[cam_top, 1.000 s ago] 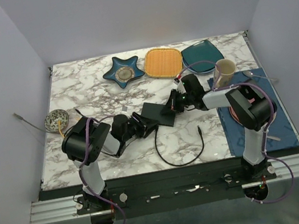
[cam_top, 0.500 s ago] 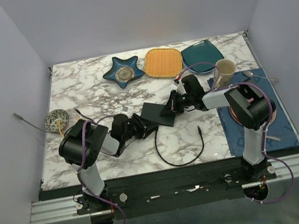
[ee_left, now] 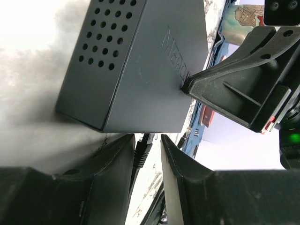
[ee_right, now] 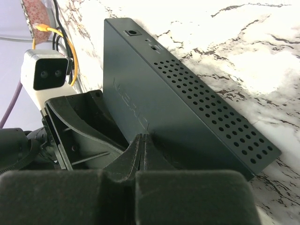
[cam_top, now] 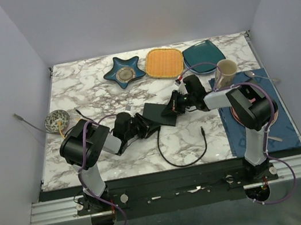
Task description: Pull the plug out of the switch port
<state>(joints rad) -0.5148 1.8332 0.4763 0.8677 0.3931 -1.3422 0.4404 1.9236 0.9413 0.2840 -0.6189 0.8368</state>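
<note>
Mid-table on the marble lies the switch (cam_top: pixel 159 114), its top embossed with lettering beginning MERCU. The left gripper (ee_left: pixel 147 140), narrowly parted, straddles the plug (ee_left: pixel 142 147) at its near edge. The right gripper (ee_right: pixel 143 150), pinched closed, presses its top. Behind, a star dish (cam_top: pixel 111 72) holds something small and round. A black cable (cam_top: pixel 185 163) loops nearby.

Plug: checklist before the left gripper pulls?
1. Plug inside left gripper: ok.
2. Grip closed on plug: not yet, a gap shows on one side.
3. Right gripper bracing switch: ok, shut tips on its top face.
4. Plug seated in port: cannot tell, port hidden.
5. Cable slack: ok, loose loop.
</note>
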